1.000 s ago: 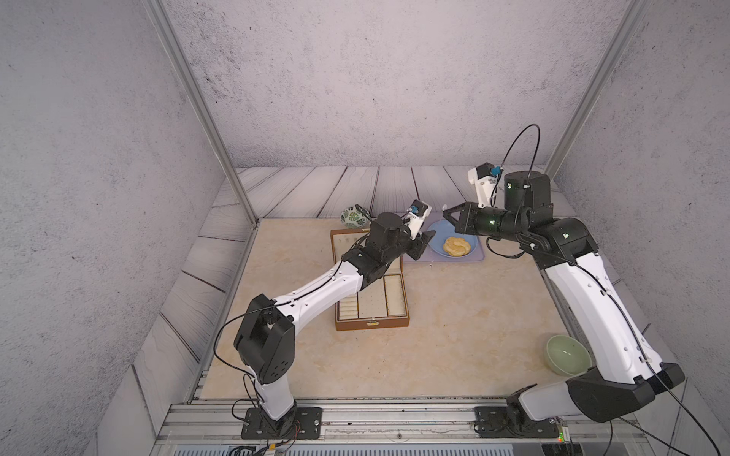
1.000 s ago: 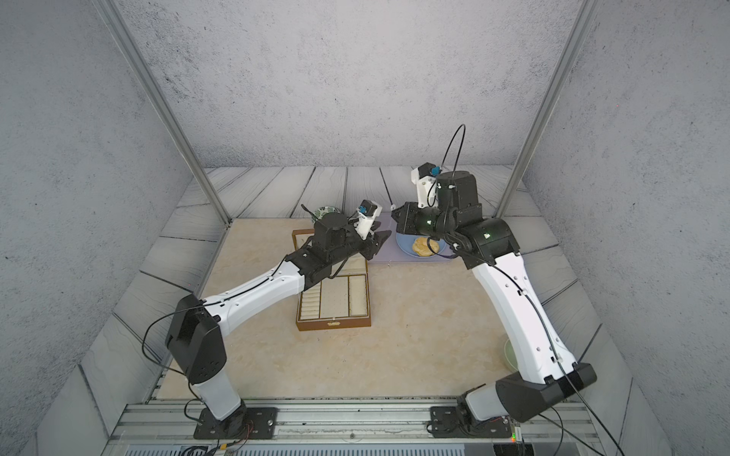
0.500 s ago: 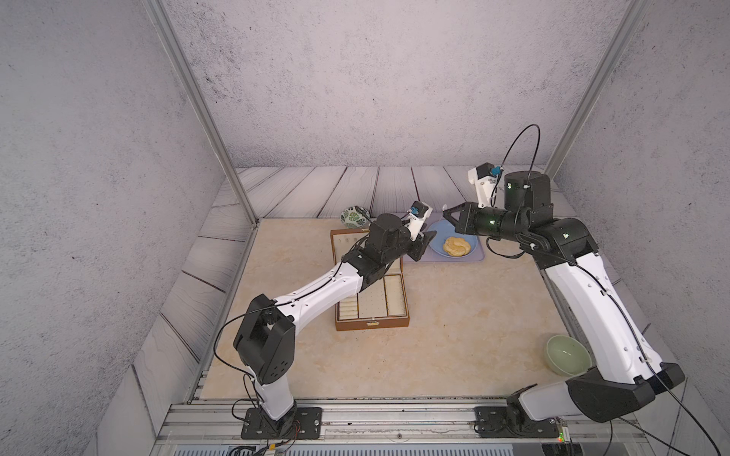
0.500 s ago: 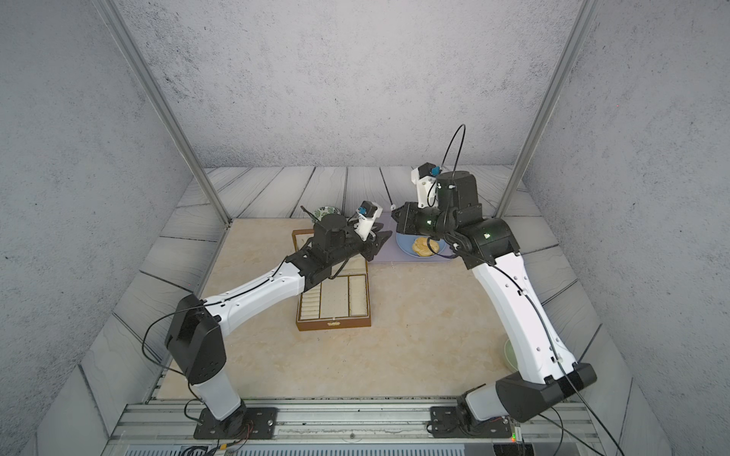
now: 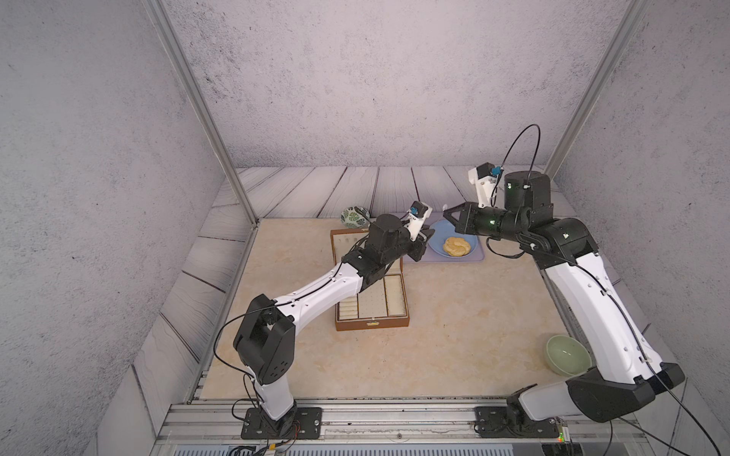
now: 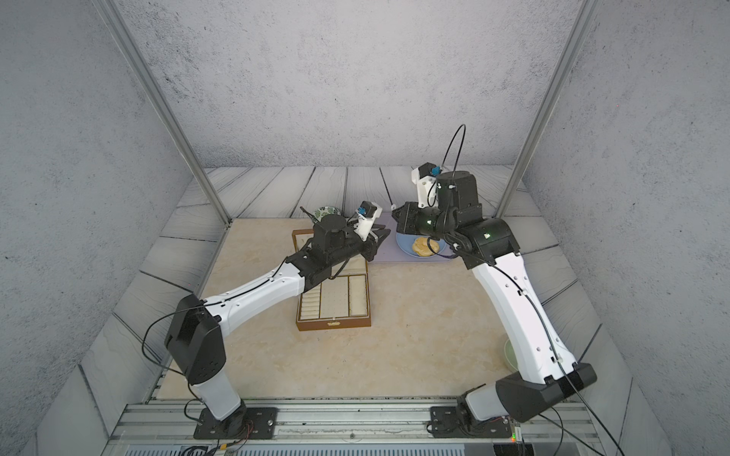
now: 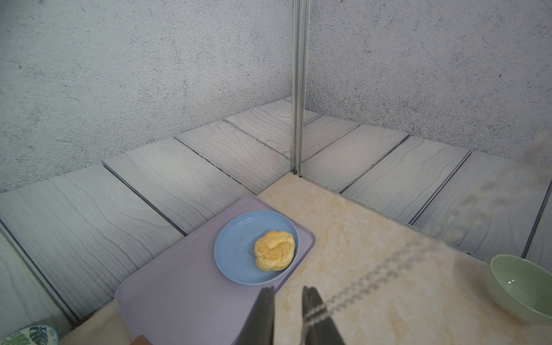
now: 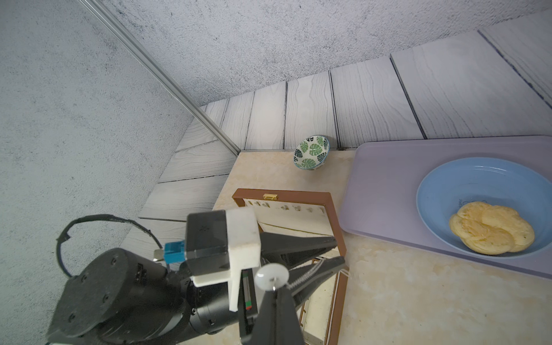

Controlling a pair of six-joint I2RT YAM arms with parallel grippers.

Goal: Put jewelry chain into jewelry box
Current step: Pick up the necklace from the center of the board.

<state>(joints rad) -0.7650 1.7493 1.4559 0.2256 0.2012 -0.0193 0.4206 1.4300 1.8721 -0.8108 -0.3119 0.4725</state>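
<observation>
Two arms meet over the far side of the table. The left arm runs from its near-left base low across the open jewelry box (image 5: 371, 321). Its wrist is above the laid-back lid, and the left gripper (image 5: 423, 237) points toward the lilac tray (image 5: 476, 258). The right arm rises steeply from its near-right base and folds at the wrist. The right gripper (image 5: 448, 214) faces the left one from above the tray.

The right gripper (image 8: 276, 294) is clenched on the jewelry chain (image 8: 307, 273), with the chain's pale round end piece just beside the tips. From that grip the chain runs across to the left gripper and lies along one of its fingers.

In the left wrist view the left gripper (image 7: 286, 316) has its jaws a narrow gap apart, not closed. The blurred chain (image 7: 373, 277) drapes over one finger (image 7: 318, 324). Whether it dips into the gap cannot be told.

The chain hangs in the air between the two grippers, above the box's far right corner beside the tray. It is not yet in the box.

A blue plate (image 5: 436, 246) carrying a yellow bun (image 5: 458, 246) sits on the tray, just beyond the left gripper. A leaf-patterned bowl (image 5: 352, 217) stands past the lid's far edge. A green bowl (image 5: 569, 355) sits near the right arm's base, well apart. The left forearm overhangs the far left part of the box's cream compartments.
</observation>
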